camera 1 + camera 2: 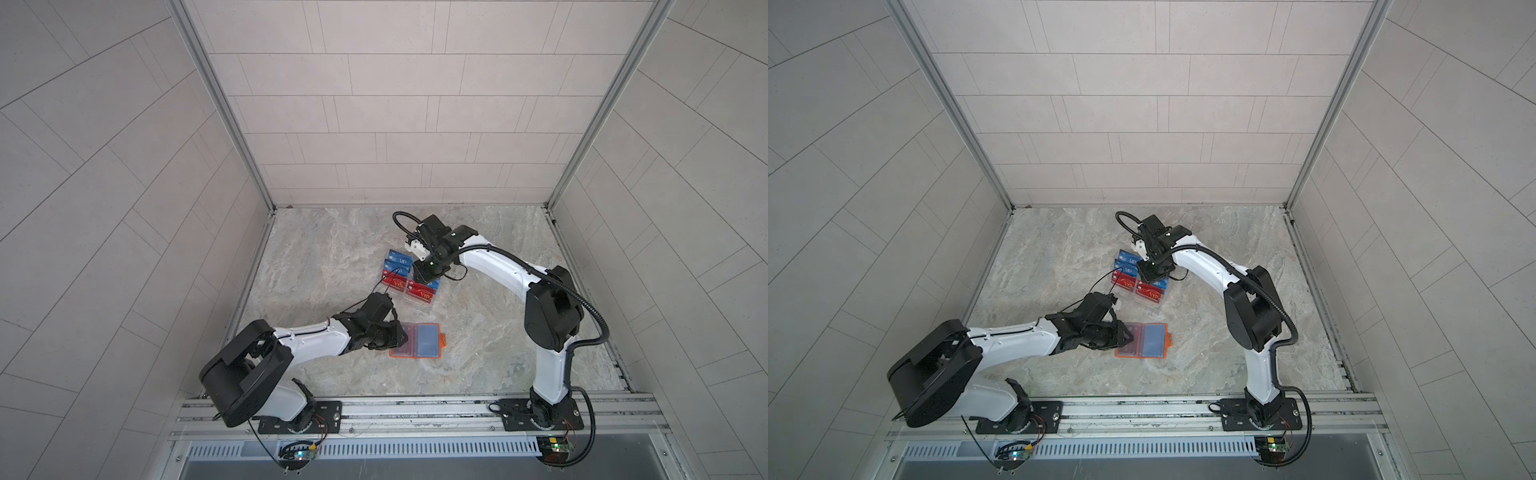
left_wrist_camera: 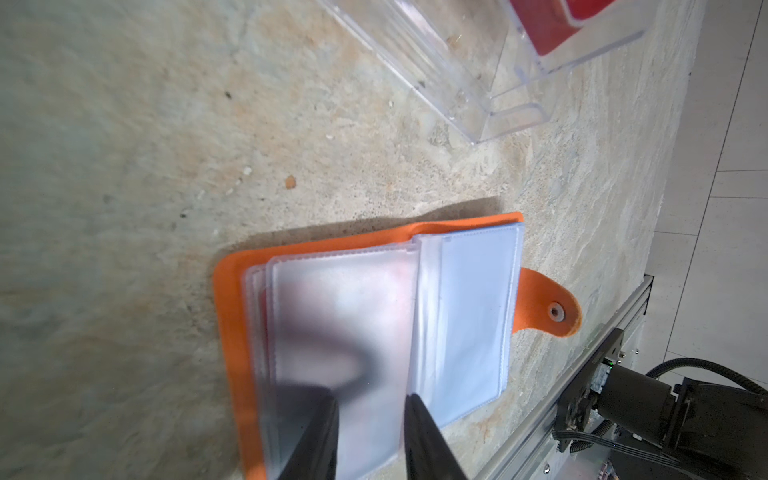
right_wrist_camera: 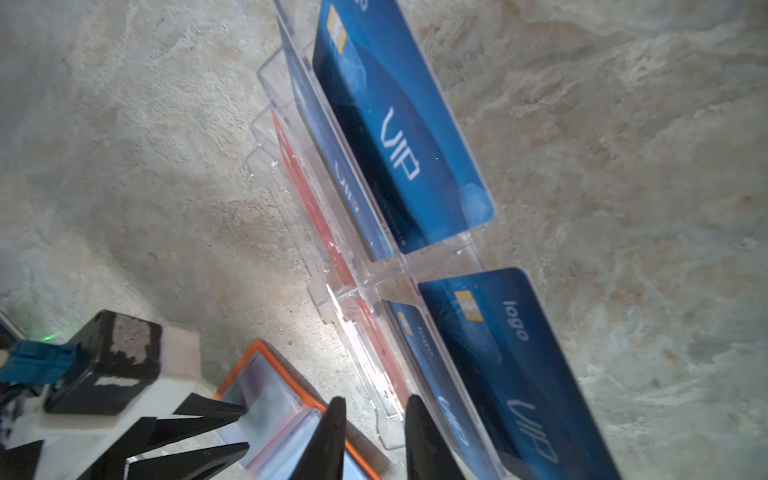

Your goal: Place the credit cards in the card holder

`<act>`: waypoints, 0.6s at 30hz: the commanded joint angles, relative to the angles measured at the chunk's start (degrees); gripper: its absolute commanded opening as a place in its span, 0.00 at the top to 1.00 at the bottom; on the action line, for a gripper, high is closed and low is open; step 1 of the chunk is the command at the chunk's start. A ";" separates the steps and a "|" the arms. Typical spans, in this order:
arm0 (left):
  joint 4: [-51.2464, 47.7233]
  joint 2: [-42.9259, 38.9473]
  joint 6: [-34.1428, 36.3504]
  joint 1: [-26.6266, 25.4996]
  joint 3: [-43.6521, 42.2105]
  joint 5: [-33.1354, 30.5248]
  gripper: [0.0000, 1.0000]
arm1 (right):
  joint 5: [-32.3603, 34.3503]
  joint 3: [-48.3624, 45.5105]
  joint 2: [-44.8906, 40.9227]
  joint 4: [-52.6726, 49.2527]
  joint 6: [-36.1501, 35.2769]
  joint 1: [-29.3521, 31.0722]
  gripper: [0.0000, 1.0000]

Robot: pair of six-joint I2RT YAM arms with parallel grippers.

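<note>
Your right claw (image 3: 376, 399) hangs narrow and empty over the cards (image 3: 399, 124); left claw (image 2: 372, 397), also narrow, is at the open holder (image 2: 232, 291) on the table (image 2: 124, 166). Come down crooked and you may tip the rack (image 3: 386, 274).

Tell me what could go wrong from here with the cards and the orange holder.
1. The right end effector, open above the clear rack, might catch two of the blue cards standing close together, or tip the rack.
2. The left end effector seems only to prop a clear sleeve of the card holder; the sleeve could slip and flop shut, or the holder could slide.
</note>
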 commanded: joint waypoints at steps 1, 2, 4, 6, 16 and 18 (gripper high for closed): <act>-0.47 -0.06 0.20 -0.24 -1.31 0.68 0.69 | 2.62 1.86 1.19 -3.37 -3.49 0.04 0.70; -0.09 -0.02 0.01 -0.29 -1.36 0.75 0.69 | 2.63 2.23 1.55 -3.64 -3.72 0.07 0.70; 0.15 -0.08 -0.10 -0.26 -1.36 0.76 0.68 | 2.83 2.97 2.26 -4.59 -4.41 0.07 0.70; -0.12 -0.28 -0.01 -0.26 -1.35 0.66 0.68 | 3.17 3.07 2.55 -4.70 -5.15 0.30 0.70; 0.44 0.24 -1.06 -0.18 -1.28 1.02 0.69 | 5.09 2.48 4.16 -4.01 -6.78 1.61 0.69; 0.31 0.25 -1.06 -0.23 -1.34 0.95 0.70 | 4.85 2.42 4.23 -4.07 -7.27 2.00 0.69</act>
